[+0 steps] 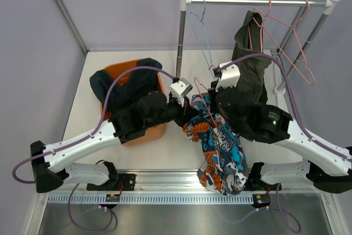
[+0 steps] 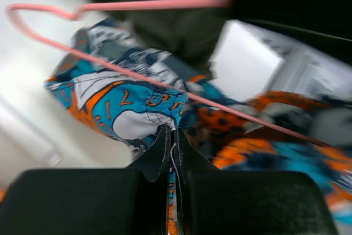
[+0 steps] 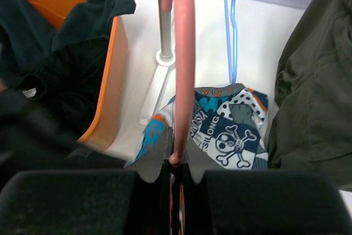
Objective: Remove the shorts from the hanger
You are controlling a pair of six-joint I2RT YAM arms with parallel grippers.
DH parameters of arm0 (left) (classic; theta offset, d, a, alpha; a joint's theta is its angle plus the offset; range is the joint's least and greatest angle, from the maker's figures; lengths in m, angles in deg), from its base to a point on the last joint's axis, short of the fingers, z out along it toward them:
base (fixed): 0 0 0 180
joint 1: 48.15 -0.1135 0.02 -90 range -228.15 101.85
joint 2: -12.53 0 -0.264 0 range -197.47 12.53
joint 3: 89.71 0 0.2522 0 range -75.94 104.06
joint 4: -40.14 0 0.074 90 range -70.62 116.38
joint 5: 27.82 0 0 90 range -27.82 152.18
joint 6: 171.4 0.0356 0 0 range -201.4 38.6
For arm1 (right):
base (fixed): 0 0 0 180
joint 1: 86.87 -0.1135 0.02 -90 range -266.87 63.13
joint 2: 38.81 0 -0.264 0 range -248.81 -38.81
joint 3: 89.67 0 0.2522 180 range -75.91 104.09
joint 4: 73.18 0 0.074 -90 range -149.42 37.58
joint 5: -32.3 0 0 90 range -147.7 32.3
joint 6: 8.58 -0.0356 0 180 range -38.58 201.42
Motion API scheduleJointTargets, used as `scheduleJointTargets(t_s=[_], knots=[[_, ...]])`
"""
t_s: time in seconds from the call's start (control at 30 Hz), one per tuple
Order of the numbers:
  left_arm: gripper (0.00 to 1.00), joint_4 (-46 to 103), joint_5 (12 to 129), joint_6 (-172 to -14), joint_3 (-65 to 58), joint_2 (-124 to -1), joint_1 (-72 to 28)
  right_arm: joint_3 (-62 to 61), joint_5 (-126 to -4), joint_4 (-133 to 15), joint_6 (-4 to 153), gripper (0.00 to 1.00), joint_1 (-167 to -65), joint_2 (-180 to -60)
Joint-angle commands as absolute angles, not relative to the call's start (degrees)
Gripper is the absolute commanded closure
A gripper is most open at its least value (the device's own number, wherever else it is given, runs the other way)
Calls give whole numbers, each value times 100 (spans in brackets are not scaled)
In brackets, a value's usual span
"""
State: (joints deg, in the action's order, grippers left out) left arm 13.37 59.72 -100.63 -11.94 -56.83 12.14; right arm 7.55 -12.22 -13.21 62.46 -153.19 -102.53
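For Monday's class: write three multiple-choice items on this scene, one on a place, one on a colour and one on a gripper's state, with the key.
1. Where are the olive green shorts?
A) folded in a drawer
B) hanging from the clothes rack
C) spread on the floor

2. What colour is the hanger in the right gripper?
A) pink
B) yellow
C) white

3. What is the left gripper doing?
A) wide open, holding nothing
B) shut on the patterned shorts
C) shut on a cup

Key:
1 B, they hang just below the top rail.
2 A, a pink wire runs between the closed fingers in the right wrist view.
3 B, the left wrist view shows its fingers pinched on the patterned fabric.
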Motion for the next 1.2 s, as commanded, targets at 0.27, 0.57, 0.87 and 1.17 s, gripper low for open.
scheduleJointTargets(t_s=[0.27, 0.57, 0.87, 1.17], knots=[[100, 1311, 8229, -8783, -827, -4856, 2365, 1567, -497, -2312, 7122, 100, -15261, -11026], [100, 1540, 6252, -8335, -275, -4434, 2392, 2463, 145, -2111, 7702, 100, -15138, -10895], [100, 1837, 3689, -6283, 3099, -5109, 1900, 2376, 128, -1513, 7360, 100, -15138, -10245], [100, 3632, 3721, -4272, 4658, -6050, 1400, 2314, -4, -1205, 7123, 100, -15129, -9893]])
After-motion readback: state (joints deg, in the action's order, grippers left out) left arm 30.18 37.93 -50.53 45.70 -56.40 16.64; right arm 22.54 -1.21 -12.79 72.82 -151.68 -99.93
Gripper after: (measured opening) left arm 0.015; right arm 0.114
